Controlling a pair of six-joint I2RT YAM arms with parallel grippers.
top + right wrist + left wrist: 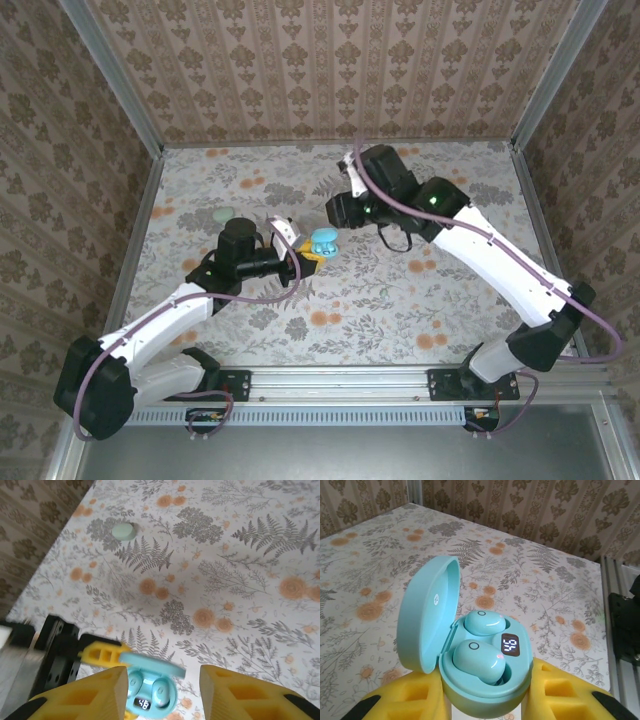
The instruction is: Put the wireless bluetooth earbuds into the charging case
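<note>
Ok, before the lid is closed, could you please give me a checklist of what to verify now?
1. Both earbuds seated in the case: ok.
2. Lid open and unobstructed: ok.
3. Left end effector shut on the case: ok.
4. Right end effector empty, jaws apart: ok.
5. Right end effector lined up with the lid: cannot tell.

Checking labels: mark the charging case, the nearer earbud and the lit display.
charging case (427, 622): left wrist view, open lid's inside.
nearer earbud (479, 661): left wrist view, rounded top.
lit display (510, 645): left wrist view, its digits.
</note>
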